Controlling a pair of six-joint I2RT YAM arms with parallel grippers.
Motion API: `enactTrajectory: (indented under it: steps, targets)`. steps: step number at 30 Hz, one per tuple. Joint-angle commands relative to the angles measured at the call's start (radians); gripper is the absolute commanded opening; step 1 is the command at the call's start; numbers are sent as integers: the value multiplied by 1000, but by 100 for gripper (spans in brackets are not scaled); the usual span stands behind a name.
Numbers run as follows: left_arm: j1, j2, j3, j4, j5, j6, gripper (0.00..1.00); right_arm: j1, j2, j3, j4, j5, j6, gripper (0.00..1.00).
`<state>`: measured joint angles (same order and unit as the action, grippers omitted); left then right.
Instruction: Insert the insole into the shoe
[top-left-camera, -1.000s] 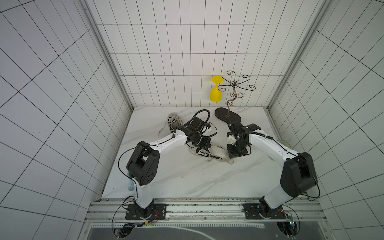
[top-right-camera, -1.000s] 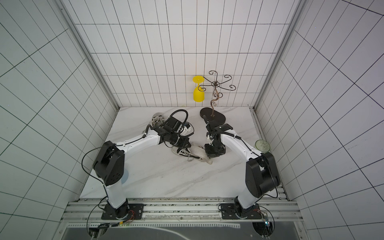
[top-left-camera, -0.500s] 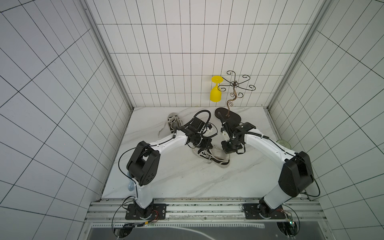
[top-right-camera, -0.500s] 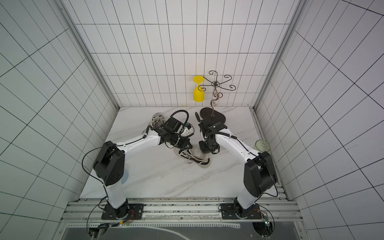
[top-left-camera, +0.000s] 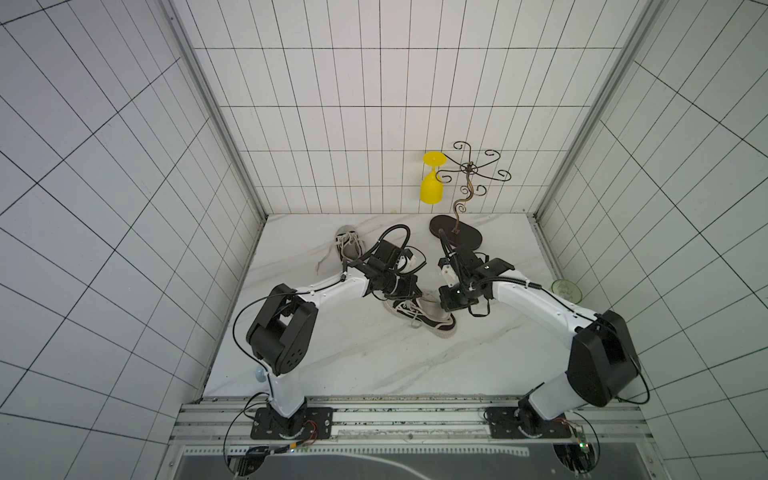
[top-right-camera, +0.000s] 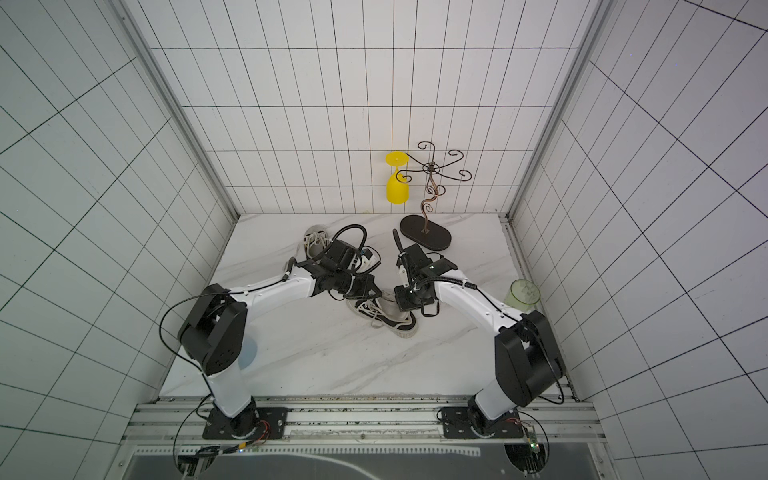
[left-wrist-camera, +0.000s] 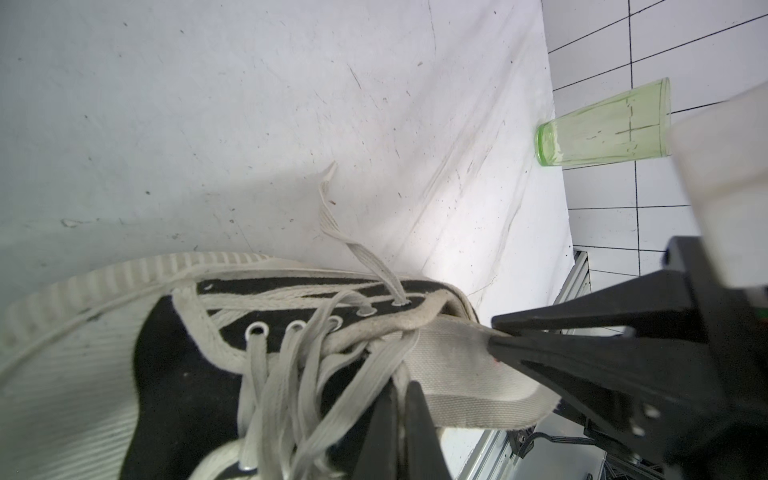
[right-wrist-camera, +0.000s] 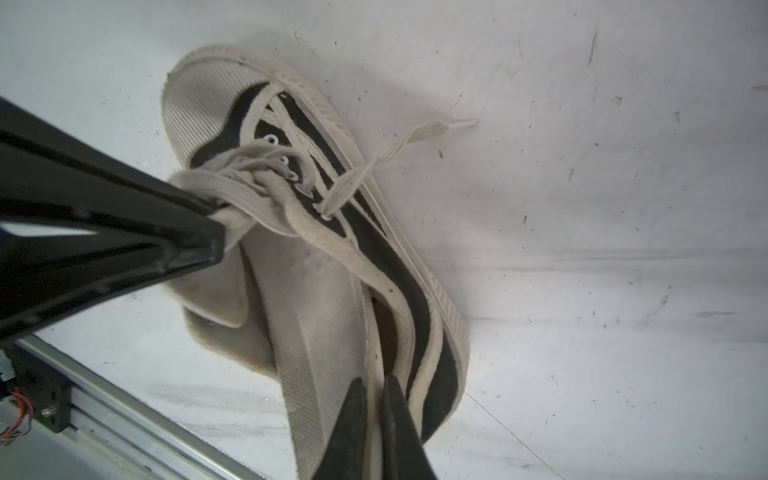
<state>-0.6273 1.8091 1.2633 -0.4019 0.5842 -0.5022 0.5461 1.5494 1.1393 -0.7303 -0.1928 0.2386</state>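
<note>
Shoe: the black-and-white shoe (top-left-camera: 420, 319) is lying on the marble table (top-left-camera: 353, 357), just below centre in both top views, with its toe pointing to the upper left of the frame.
Insole: the grey insole (right-wrist-camera: 316, 332) is lying along the shoe's opening. Its front end is passing out of sight under the tongue (right-wrist-camera: 208, 299), and its rear end is riding outside the heel collar.
Left gripper: the left gripper (left-wrist-camera: 401, 392) is pinching the tongue, jaws together, and is holding the opening wide.
Right gripper: the right gripper (right-wrist-camera: 373, 388) is clamping the insole's rear end between nearly closed jaws.
Stage, as judged: insertion is under way, not finished.
Risk one: the insole is thin and soft. A push faster than its front end is sliding may fold it.
Risk two: the right pinch is sitting at the very edge, so the insole may slip free.
Risk three: the tongue may pull out of the left grip, closing the opening on the insole.
Risk four: the shoe is resting unclamped on smooth stone, and a push may slide it away.
Risk five: loose laces (right-wrist-camera: 374, 162) are trailing beside the opening and may snag a finger.
</note>
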Motion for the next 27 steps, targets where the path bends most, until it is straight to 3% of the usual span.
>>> enactTrajectory:
  steps: [1, 6, 10, 20, 27]
  targets:
    - [-3, -40, 18, 70, 67, -12, 0, 12, -21, -92, 105, 29, -3, 10]
    - [-3, -32, 5, 42, 55, -44, 0, 14, -51, -124, 245, -55, 84, 10]
    - [9, -45, -39, 87, 28, -152, 0, 32, -63, -157, 303, -64, 148, 10]
    - [10, -60, -50, 169, 70, -234, 0, 56, 12, -210, 393, -74, 131, 9]
    - [31, -73, -46, 132, 35, -278, 0, 66, 3, -243, 464, -61, 156, 11]
